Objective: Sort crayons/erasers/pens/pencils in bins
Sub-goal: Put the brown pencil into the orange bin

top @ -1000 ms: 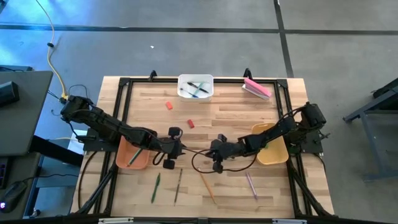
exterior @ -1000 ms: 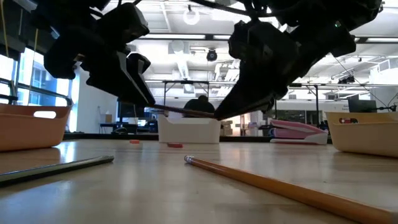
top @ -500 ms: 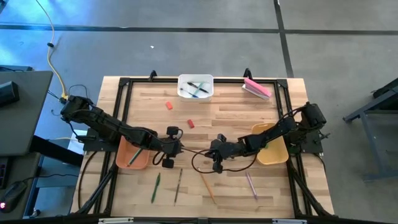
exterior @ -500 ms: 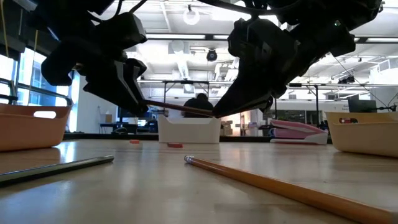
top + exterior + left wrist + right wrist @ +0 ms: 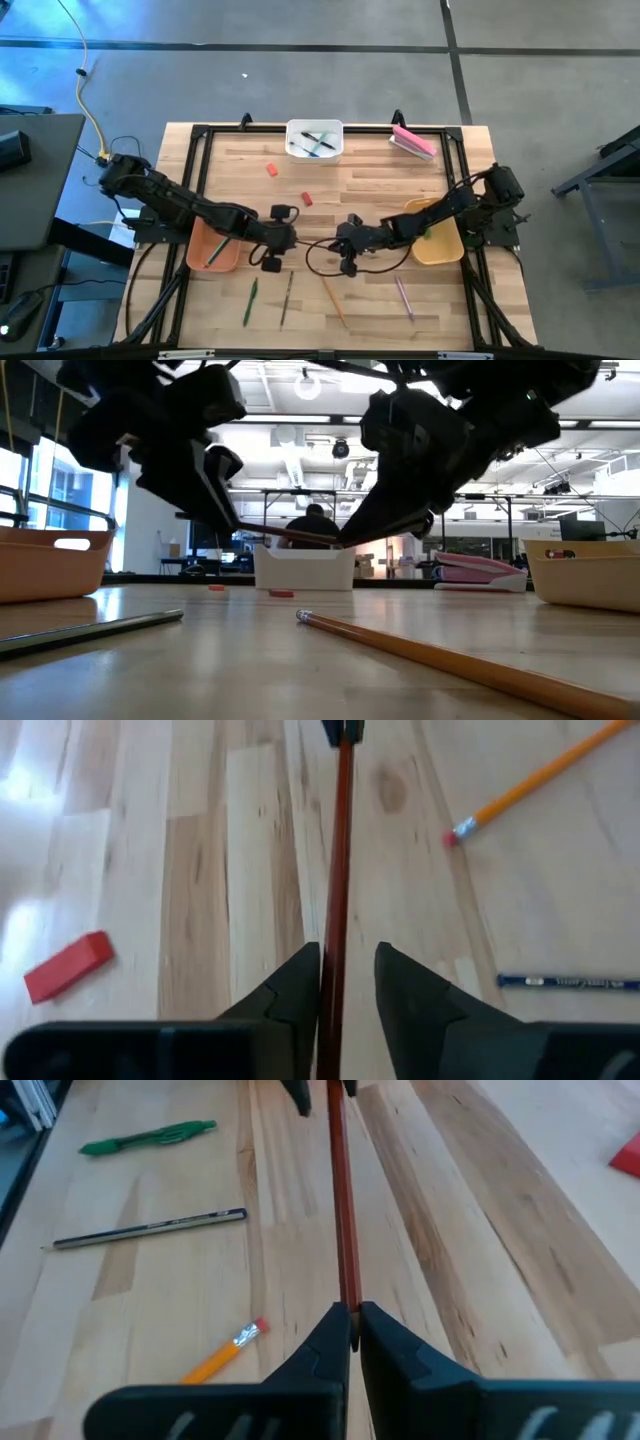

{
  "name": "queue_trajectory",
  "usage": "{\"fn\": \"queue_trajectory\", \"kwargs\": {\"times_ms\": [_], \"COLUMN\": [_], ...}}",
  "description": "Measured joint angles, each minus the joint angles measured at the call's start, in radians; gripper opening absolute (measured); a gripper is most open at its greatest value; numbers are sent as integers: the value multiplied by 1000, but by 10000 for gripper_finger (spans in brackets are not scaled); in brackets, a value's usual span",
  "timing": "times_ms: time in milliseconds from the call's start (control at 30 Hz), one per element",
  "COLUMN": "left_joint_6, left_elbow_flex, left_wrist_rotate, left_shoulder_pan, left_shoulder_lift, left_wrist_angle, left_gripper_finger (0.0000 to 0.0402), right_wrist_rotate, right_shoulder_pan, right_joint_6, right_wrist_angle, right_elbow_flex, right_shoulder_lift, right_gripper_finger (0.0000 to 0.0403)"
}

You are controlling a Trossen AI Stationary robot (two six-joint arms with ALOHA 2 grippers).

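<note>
On the left of the wooden table (image 5: pixel 400 190), an orange-brown bin (image 5: pixel 213 250) holds a green stick, and beside it the left gripper (image 5: pixel 284 238) reaches toward the middle. Its fingers (image 5: pixel 300 982) stand slightly spread on either side of a reddish-brown pencil (image 5: pixel 337 880), close around the shaft; whether they actually bear on it cannot be told. The pencil hangs level above the boards between the two arms, which looks like a handover in mid-air. At its other end the right gripper (image 5: pixel 343 240) has its fingers (image 5: pixel 322 1342) pressed together, pinching the pencil tip. This hold probably lets the pencil pass to the arm nearer the orange-brown bin.

Below the arms, a green pen (image 5: pixel 251 301), a dark pencil (image 5: pixel 287 298), an orange pencil (image 5: pixel 332 301) and a pinkish pencil (image 5: pixel 403 298) lie loose on the table. Two red erasers (image 5: pixel 271 169) rest farther back, near the white bin (image 5: pixel 315 138) with pens in it. The mustard bin (image 5: pixel 436 232) sits on the right, under the right arm.

Compared with a second ago, both grippers have shifted only slightly, and the loose pen and pencils lie where they were.
</note>
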Motion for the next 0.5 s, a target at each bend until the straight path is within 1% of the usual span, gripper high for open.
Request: {"fn": "queue_trajectory", "kwargs": {"times_ms": [67, 233, 367, 500], "left_joint_6": [3, 18, 39, 60], "left_elbow_flex": [37, 127, 169, 190], "left_wrist_rotate": [10, 16, 20, 20], "left_shoulder_pan": [0, 2, 6, 6], "left_shoulder_lift": [15, 110, 161, 181], "left_wrist_angle": [-50, -123, -120, -120], "left_gripper_finger": [102, 125, 130, 130], "right_wrist_rotate": [-1, 22, 36, 41], "right_shoulder_pan": [-1, 0, 0, 0], "right_joint_6": [-25, -102, -148, -184], "right_wrist_angle": [-48, -175, -242, -270], "right_elbow_flex": [29, 101, 132, 147], "right_shoulder_lift": [0, 0, 0, 0], "right_gripper_finger": [5, 5, 5, 5]}}
